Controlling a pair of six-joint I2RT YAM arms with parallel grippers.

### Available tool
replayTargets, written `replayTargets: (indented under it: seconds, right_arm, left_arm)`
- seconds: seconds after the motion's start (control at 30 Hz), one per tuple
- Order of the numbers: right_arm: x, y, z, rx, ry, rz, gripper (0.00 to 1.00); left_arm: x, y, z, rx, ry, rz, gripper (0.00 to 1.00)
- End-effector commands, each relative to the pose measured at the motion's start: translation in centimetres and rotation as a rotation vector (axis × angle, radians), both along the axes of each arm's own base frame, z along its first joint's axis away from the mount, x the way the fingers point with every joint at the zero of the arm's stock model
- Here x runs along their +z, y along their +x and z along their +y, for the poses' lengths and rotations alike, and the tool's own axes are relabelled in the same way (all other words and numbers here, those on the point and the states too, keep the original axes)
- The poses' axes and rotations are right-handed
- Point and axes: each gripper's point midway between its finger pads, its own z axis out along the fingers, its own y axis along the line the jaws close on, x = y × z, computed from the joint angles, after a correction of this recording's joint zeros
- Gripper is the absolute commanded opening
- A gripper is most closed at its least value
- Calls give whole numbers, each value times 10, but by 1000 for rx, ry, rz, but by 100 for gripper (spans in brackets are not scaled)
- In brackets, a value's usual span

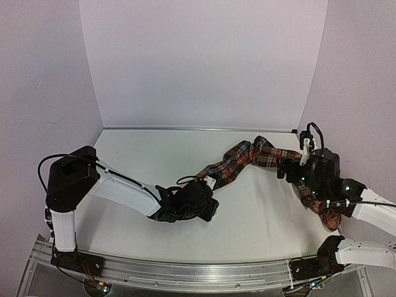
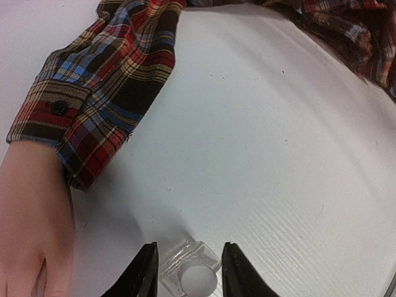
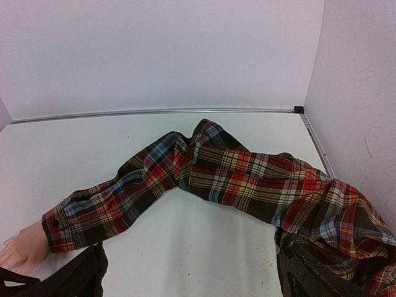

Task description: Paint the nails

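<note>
Clear squarish bottle (image 2: 185, 273), left gripper (image 2: 190, 249) jaws slightly parted around it, right gripper (image 3: 192, 267) gaping, soft plaid sleeve (image 3: 247, 179)

Three plain, pale lilac walls close in the space: a back wall (image 1: 204, 62), a left wall (image 1: 37, 74) and a right wall (image 1: 365, 62) with a rough finish. The surface (image 1: 154, 154) is matte white with a few dark specks. A thin metal strip (image 1: 198, 129) lines its far edge and ends at a small black piece (image 3: 299, 109) in the right corner. A ribbed aluminium rail (image 1: 185, 272) borders the near edge. The light is soft and even.
</note>
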Motion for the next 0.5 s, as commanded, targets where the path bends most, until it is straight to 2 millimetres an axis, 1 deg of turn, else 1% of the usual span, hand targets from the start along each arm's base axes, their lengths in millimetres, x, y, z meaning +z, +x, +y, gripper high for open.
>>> replayTargets:
  seconds: [0.0,0.07,0.13,0.2,0.23,0.27,0.3,0.33,0.4,0.43,0.47]
  right_arm:
    - [7,9,-5,-24,36,7,98]
    - [1,13,-11,-39,58,32,98]
    - [-7,19,-23,-63,88,60,98]
    - [-14,22,-35,-83,116,83,98]
    - [-18,24,-41,-95,126,93,98]
    - [-22,25,-50,-112,141,104,98]
    - [-25,25,-53,-102,160,116,98]
    - [-27,25,-59,-102,176,119,98]
    - [-29,23,-67,-102,182,116,98]
    - [-30,21,-71,-102,177,114,98]
    - [-28,19,-72,-95,174,103,98]
  left_arm:
    - [30,4,-4,10,-44,-33,47]
    - [47,5,-2,13,-71,-34,60]
    - [67,10,4,22,-107,-32,70]
    - [86,22,18,50,-146,-29,76]
    - [97,31,28,75,-171,-31,77]
    - [101,41,42,103,-185,-27,79]
    - [113,52,57,134,-214,-33,82]
    - [116,61,73,167,-219,-38,84]
    - [123,84,112,258,-228,-46,86]
    - [121,98,138,315,-230,-42,87]
    - [129,108,159,358,-256,-46,89]
